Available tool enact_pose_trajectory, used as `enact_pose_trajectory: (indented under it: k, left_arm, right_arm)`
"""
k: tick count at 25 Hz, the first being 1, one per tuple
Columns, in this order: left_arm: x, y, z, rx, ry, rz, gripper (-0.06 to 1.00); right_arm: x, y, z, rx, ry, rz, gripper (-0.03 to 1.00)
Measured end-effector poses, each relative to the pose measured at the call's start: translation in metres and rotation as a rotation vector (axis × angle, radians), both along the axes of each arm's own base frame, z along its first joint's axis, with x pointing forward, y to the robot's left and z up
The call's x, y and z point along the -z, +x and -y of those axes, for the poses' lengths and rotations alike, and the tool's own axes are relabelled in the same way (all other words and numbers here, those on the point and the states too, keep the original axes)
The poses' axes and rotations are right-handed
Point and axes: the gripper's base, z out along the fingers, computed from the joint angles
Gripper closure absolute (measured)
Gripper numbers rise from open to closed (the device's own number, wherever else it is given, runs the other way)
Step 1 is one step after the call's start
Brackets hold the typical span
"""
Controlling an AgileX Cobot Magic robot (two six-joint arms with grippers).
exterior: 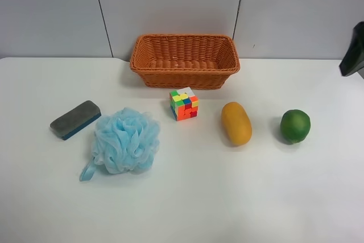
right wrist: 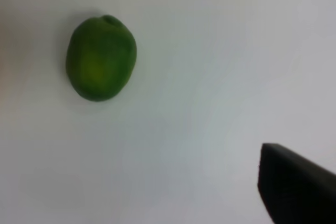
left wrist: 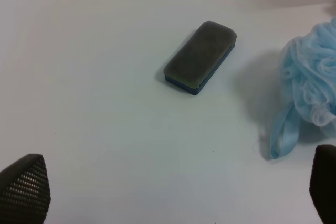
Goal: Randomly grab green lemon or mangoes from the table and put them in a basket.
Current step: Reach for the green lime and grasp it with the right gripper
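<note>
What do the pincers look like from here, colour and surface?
The left pincer has two black fingers with rounded tips; one shows a fine dotted grid texture. Of the right pincer only one matte black, angular part shows. The arm at the exterior high view's right is a dark, angular shell. No cables or markings are visible.

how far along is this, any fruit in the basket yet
Nothing done yet: the basket looks empty. The green lemon and the mango both lie on the table. Nothing is in hand: the left gripper is open near an eraser, and the right wrist view sees the lemon apart from its one visible fingertip. All picking and placing remains.
</note>
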Motion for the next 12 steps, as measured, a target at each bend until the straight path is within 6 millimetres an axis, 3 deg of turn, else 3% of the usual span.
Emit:
enact_pose_trajectory:
  k: [6, 12]
  left_arm:
    - [0.0, 0.0, 0.0, 0.0, 0.0, 0.0, -0.05]
    - [0.0, 0.0, 0.0, 0.0, 0.0, 0.0, -0.05]
  right_arm:
    - [0.064, 0.049, -0.005, -0.072, 0.042, -0.201, -0.02]
    - [0.115, 0.078, -0.017, -0.12, 0.027, -0.268, -0.02]
